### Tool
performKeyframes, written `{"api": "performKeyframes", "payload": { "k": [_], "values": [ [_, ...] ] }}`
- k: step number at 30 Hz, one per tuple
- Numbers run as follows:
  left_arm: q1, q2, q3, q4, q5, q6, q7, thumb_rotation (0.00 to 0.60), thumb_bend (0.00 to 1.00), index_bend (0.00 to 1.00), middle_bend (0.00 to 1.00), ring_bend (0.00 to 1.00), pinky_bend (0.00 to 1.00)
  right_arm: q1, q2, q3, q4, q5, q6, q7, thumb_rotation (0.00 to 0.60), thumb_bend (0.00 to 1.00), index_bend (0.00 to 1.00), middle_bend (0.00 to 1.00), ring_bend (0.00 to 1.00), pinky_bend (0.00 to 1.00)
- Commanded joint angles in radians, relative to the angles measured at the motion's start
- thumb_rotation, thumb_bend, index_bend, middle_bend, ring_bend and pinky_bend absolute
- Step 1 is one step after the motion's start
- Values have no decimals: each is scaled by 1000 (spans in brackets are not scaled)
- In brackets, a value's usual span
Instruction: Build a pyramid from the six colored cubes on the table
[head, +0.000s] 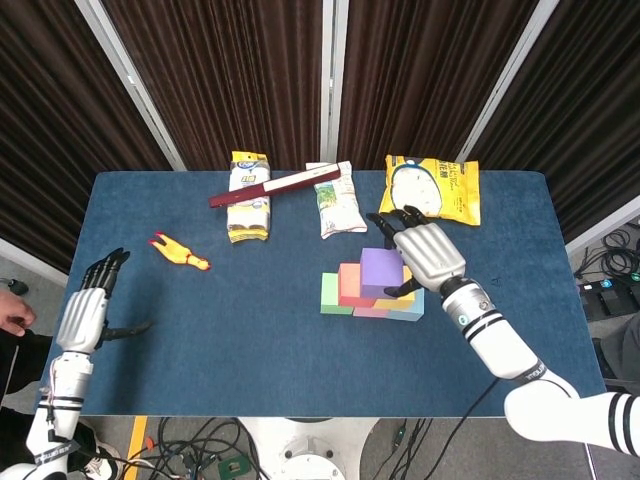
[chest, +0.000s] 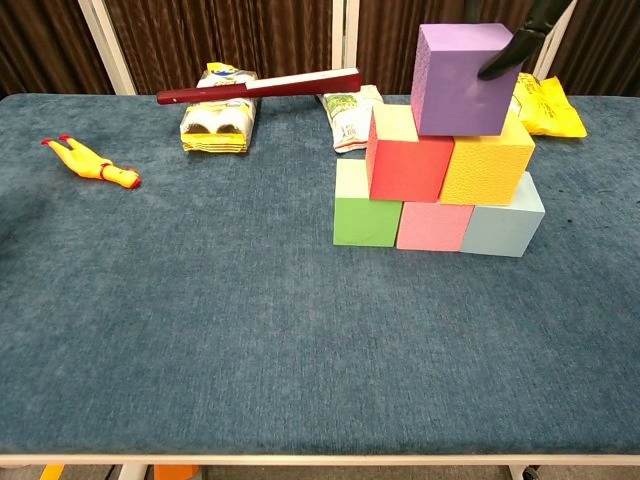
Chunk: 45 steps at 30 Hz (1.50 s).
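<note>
Purple cube (chest: 460, 78) tops pyramid — right robot hand (head: 428, 252) touching.

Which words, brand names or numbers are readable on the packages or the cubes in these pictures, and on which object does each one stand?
No text can be read in either view.
Yellow snack bag with white oval: print too blurred to read.
Yellow-and-white packet under the dark red flat box: markings too small.
White-and-green packet: print unreadable.
Dark red flat box: no lettering visible.
Six colored cubes, such as the purple top cube: plain faces, no marks.
</note>
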<state>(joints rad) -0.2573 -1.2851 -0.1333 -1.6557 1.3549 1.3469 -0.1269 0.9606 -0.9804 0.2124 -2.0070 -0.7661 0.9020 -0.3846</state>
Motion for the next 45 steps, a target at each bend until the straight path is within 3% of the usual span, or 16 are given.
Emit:
{"api": "performKeyframes", "payload": {
  "k": [1,33,45],
  "values": [
    [1,-1,0,2,0,-1,-1,600,75,37,22,0,14,2,-4,0,4,3,1,0,600,58,0,542,77,0],
    [10,-9,6,22,5,-3,-10,600,76,37,22,0,14,29,-18,-16,14,26,-15,-11,600,37,0,524,76,0],
    [14,-11,6,25,6,-1,-12,600,75,38,22,0,15,35,-5,-25,22,15,-47,6,600,0,0,262,5,0]
  ]
}}
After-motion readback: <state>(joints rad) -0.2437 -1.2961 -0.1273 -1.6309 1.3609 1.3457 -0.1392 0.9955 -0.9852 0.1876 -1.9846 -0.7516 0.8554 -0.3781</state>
